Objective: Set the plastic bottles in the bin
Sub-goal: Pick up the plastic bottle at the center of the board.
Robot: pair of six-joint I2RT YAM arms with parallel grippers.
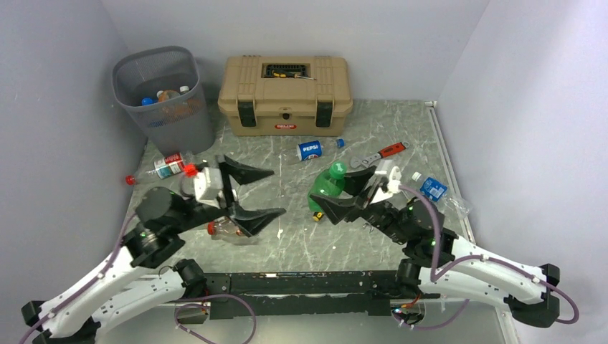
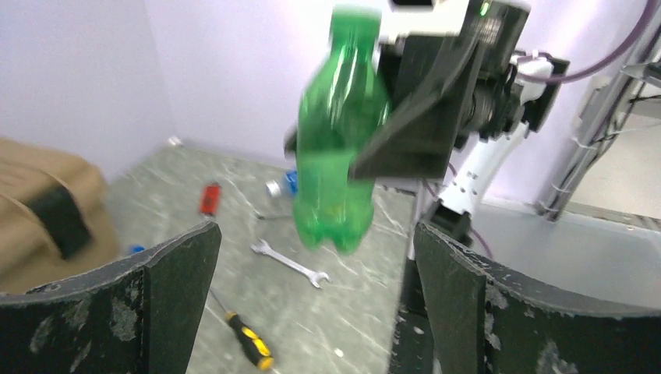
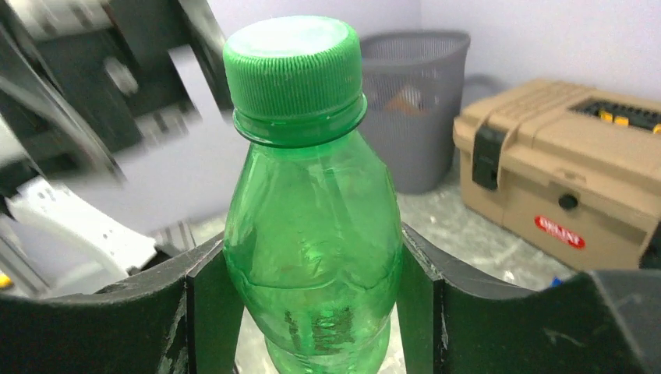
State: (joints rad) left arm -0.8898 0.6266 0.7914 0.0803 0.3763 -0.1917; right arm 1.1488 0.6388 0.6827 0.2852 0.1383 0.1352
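Round grey wire-mesh bin (image 1: pixel 166 107) stands far-left on tabletop (image 1: pixel 419 132), nearer left arm. Green plastic bottle (image 1: pixel 328 183) clamped in right claw (image 1: pixel 344 196), apparently upright, cap up. Left claw (image 1: pixel 277 192) spread wide, facing it.

Left pincer (image 1: pixel 278 191) spread wide (facing the right one), right pincer (image 1: pixel 333 193) clamped round green bottle (image 1: pixel 328 179)
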